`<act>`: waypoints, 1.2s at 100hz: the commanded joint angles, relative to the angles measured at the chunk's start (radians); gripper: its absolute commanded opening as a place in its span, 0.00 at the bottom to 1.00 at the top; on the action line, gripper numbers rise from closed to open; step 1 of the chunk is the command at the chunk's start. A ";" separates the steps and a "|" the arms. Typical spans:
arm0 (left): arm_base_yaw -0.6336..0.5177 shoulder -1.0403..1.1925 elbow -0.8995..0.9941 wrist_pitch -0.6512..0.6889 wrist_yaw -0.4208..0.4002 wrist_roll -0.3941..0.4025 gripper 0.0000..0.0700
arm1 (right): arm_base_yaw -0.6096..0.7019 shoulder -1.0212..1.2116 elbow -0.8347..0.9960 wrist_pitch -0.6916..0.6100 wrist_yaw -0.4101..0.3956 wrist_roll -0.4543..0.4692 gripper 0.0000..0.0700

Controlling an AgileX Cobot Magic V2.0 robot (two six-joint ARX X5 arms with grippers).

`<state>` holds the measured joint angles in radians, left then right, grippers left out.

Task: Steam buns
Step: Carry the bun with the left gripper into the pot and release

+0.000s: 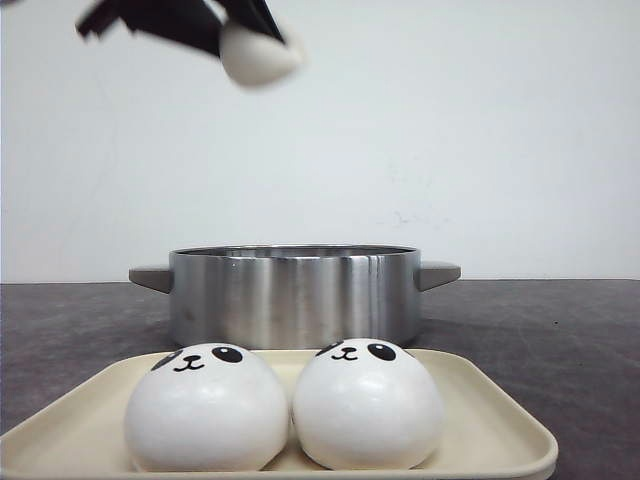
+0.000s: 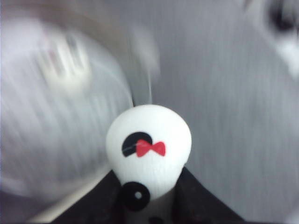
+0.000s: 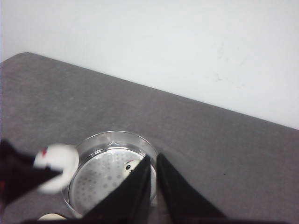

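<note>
Two white panda-faced buns (image 1: 207, 410) (image 1: 367, 405) sit side by side on a cream tray (image 1: 500, 410) at the front. My left gripper (image 1: 250, 45) hangs high above the left part of the steel pot (image 1: 295, 295), shut on a third bun (image 1: 258, 55). In the left wrist view that bun (image 2: 149, 135) shows a black ear and a red bow, squeezed between the black fingers of the left gripper (image 2: 148, 171). Another bun (image 3: 130, 168) lies inside the pot (image 3: 117, 135) on its perforated plate, half hidden by my right gripper (image 3: 153, 157), which is shut and empty, high above the pot.
The pot has two grey side handles (image 1: 148, 277) (image 1: 438, 273) and stands just behind the tray on a dark grey table (image 1: 560, 330). A white wall is at the back. The left wrist view is blurred by motion.
</note>
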<state>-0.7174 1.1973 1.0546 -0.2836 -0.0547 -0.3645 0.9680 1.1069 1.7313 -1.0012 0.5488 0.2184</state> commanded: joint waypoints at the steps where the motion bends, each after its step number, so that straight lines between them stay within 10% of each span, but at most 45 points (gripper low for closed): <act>1: 0.027 0.048 0.032 0.003 -0.011 0.051 0.01 | 0.012 0.011 0.018 0.019 -0.002 0.018 0.02; 72: 0.193 0.546 0.130 0.134 0.055 0.058 0.07 | 0.011 0.026 0.017 0.019 0.002 0.018 0.02; 95: 0.195 0.552 0.131 0.234 0.055 0.058 0.93 | 0.011 0.030 0.017 0.018 0.002 0.041 0.02; 120: 0.196 0.522 0.151 0.115 0.055 0.058 0.97 | 0.011 0.063 0.006 -0.040 0.002 0.043 0.02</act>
<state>-0.5190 1.7325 1.1725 -0.1246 -0.0010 -0.3164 0.9680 1.1439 1.7306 -1.0294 0.5495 0.2443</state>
